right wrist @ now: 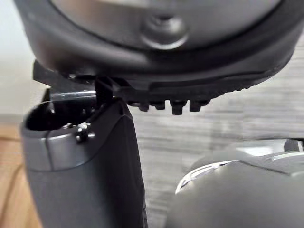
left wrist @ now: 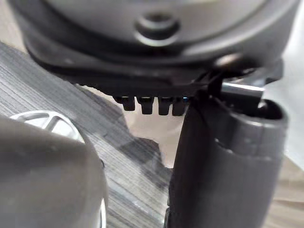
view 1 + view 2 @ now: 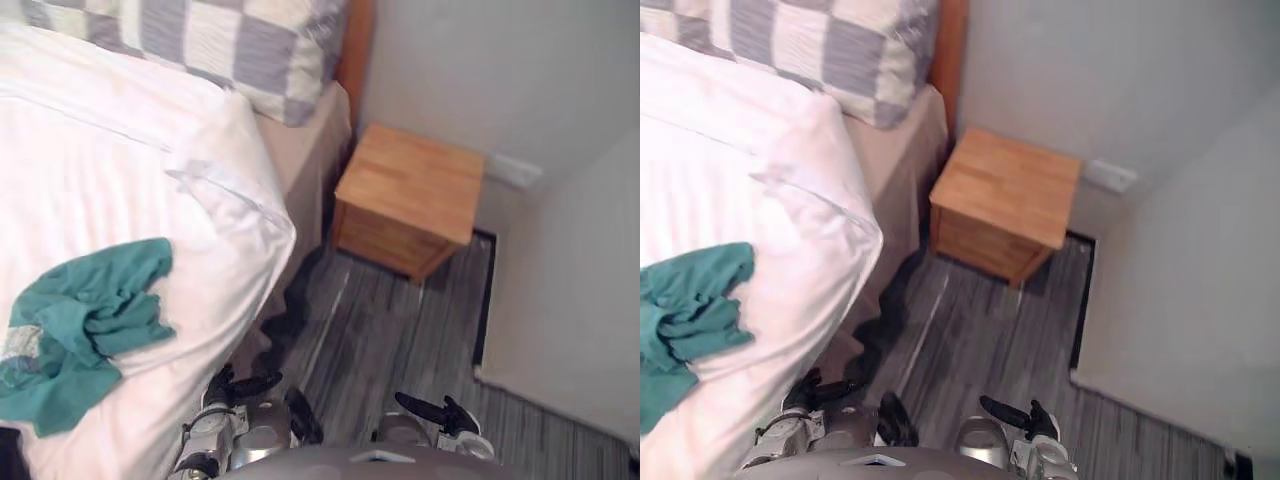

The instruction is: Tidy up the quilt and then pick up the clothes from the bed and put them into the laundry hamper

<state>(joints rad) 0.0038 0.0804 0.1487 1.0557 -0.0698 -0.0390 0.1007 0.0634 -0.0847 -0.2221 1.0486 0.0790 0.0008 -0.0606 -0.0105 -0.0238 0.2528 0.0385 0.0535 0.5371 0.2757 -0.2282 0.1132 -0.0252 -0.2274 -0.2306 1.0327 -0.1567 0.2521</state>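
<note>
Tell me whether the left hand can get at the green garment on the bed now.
Probably yes: the left hand hangs open beside the bed, the green garment lies uncovered on the white quilt near that edge, nothing between them.

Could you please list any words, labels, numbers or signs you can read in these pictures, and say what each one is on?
No readable text anywhere.
The teal garment has a pale patch near one edge, too blurred to tell whether it is print.
The white quilt, the checked pillow and the wooden nightstand bear no writing.
</note>
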